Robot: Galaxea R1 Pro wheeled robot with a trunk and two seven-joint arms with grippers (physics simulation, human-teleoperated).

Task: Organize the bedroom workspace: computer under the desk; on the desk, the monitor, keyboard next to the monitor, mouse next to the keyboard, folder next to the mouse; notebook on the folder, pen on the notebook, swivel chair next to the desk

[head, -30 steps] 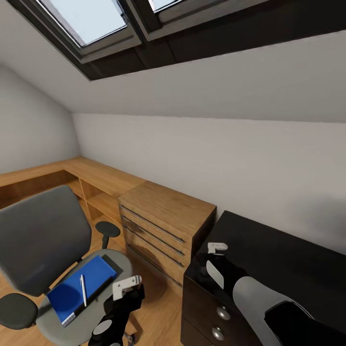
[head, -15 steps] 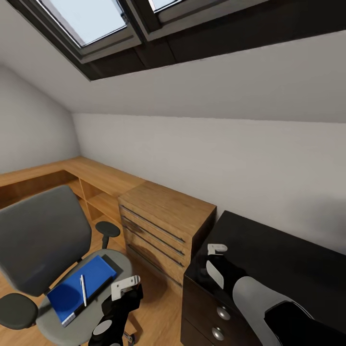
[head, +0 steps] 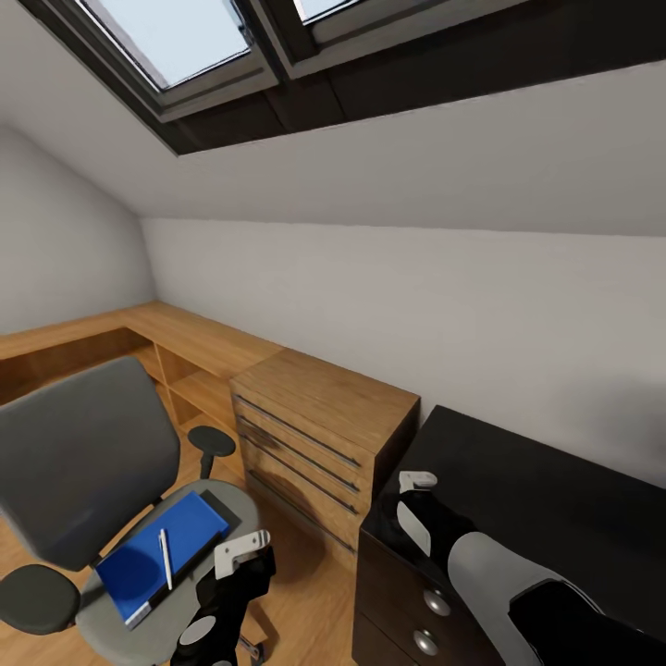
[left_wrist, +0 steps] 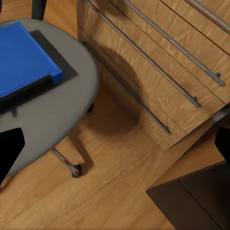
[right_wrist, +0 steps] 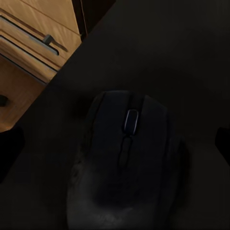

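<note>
Early in the job, judging by how things lie.

Done, or nearly: mouse (right_wrist: 127,158) flat on the black desk (head: 536,499), near the corner beside the oak dresser (head: 314,407). Right gripper (head: 413,488) directly above it, fingers spread wide on either side, holding nothing and not touching the mouse as far as the right wrist view tells. Whether that spot counts as next to the keyboard cannot be judged from here.

Left to do, and most of the work: folder (head: 153,550) lying on the seat of the chair (head: 74,453), pen (head: 166,558) resting on top of it. Dark slab, likely the notebook (left_wrist: 67,62), poking out past the folder's edge; under or merely beside it, hard to tell. So the stack looks in the wrong order and in the wrong place – needs the folder on the desk by the mouse, then notebook, then pen.

Left gripper (head: 245,555) low beside the seat's front edge, near the folder but apart from it, fingers wide apart and empty.

Chair off to the left with the dresser between it and the desk – to be rolled closer last, probably, once the seat is emptied.
</note>
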